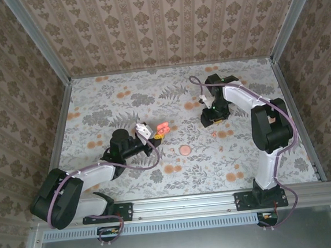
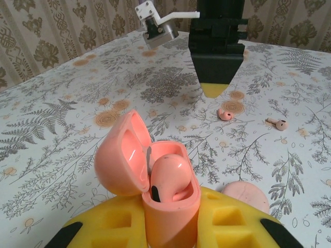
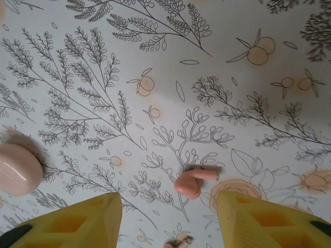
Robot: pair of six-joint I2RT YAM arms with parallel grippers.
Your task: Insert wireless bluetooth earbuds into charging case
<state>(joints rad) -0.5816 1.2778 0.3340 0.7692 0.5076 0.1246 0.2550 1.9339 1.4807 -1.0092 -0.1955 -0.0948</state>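
Well, the left gripper [image 2: 170,230] is clamped on the charging case [image 2: 168,206], which stands upright at the bottom centre of the left wrist view, pinched between the yellow pads [image 2: 103,230]. Its lid [image 2: 121,155] is swung open to the left. In the top view the case shows as a coral spot just left of the frame's centre, at the tip of that arm.

The right gripper [image 3: 168,204] is spread apart and holds nothing. Its two yellow fingers [image 3: 77,222] come in from the lower left and lower right of the right wrist view, above the flower-printed table [image 3: 103,77]. One earbud [image 3: 190,183] lies on the table in the gap between them, nearer the right-hand finger. A second earbud [image 3: 178,241] peeks in at the bottom edge of that view, cut off by the frame.

In the left wrist view both earbuds lie on the table right of centre, just below the dark right gripper's yellow tip and well apart from the case. A flat pink disc [image 2: 247,196] lies near the case, at the lower right of that frame
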